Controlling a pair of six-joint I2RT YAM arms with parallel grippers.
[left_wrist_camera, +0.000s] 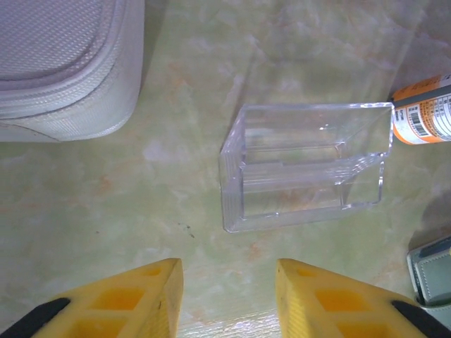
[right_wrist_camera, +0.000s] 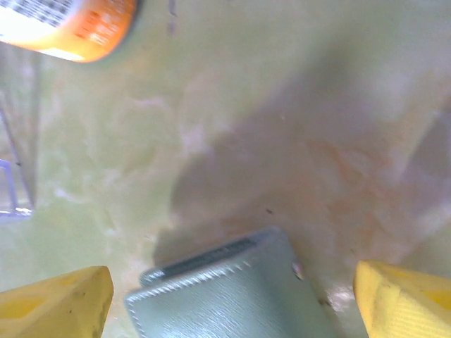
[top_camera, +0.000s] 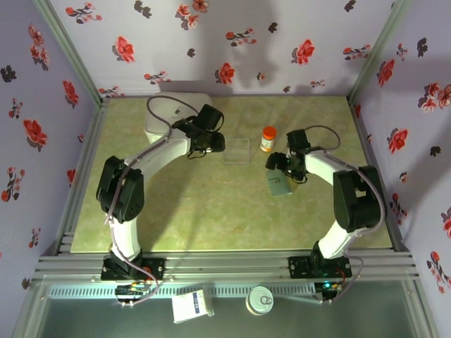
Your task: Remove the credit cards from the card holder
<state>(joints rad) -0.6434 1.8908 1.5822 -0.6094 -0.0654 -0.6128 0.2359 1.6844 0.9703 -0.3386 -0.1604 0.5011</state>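
Here the card holder [top_camera: 278,185] lies folded on the table [top_camera: 211,211], between the wide-apart jaws of my right gripper [right_wrist_camera: 231,299], which don't touch it. My left gripper [left_wrist_camera: 229,282] hovers, jaws apart and empty, near a clear plastic stand [left_wrist_camera: 303,165]. An orange bottle [top_camera: 268,138] stands just beside that stand.

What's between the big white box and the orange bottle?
The clear plastic tray sits between the white box and the orange bottle, plain in the left wrist view.
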